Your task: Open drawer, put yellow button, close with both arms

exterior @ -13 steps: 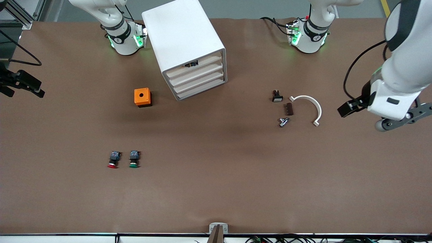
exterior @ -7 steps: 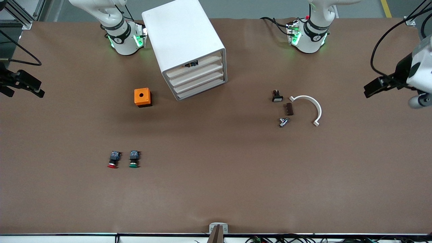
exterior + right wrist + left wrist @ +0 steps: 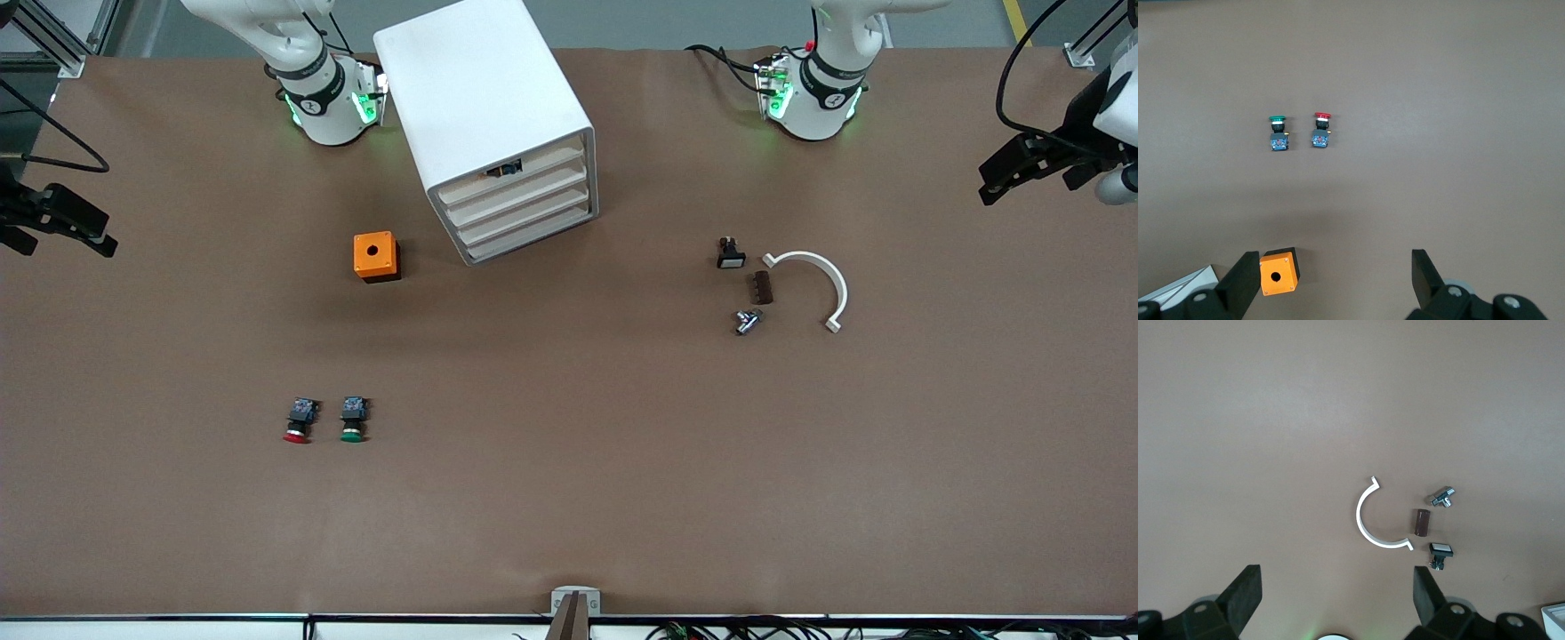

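Drawer (image 3: pixel 514 171) shut, well apart from left gripper (image 3: pixel 1022 169), right gripper (image 3: pixel 58 222); both spread.

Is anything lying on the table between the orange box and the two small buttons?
Nothing; between the orange box and the red button and green button, front view shows bare table.

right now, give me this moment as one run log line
top drawer: shut, something inside | yellow button: not on table | left gripper: open, empty, at left arm's table end | right gripper: open, empty, at right arm's table end
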Robot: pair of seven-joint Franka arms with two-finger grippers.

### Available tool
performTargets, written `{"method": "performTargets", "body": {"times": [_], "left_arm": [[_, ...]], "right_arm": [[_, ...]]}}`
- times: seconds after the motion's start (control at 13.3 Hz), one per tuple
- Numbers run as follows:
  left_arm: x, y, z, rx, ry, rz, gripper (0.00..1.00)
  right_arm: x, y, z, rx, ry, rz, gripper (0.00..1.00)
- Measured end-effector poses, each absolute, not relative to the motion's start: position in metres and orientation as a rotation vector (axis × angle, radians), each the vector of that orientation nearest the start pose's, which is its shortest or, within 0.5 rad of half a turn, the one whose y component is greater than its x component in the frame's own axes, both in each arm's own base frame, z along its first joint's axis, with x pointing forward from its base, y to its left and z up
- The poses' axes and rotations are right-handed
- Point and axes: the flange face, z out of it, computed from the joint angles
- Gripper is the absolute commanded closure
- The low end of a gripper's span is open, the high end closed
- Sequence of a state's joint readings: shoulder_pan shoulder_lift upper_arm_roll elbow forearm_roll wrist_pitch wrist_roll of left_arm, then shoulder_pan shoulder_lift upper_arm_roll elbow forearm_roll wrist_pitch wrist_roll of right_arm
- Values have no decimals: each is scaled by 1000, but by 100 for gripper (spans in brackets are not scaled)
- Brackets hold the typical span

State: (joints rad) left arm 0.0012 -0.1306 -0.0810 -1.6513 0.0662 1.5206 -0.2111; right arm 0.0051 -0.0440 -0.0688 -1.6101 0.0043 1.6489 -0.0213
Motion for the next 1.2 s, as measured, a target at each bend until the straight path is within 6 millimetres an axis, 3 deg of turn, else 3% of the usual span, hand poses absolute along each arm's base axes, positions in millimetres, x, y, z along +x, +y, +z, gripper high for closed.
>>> {"method": "performTargets", "body": {"times": [1.2], "left_arm": [[507, -51, 647, -3120, -134, 9, 0]], "right_arm": [[548, -35, 637, -3134, 66, -130, 0]]}}
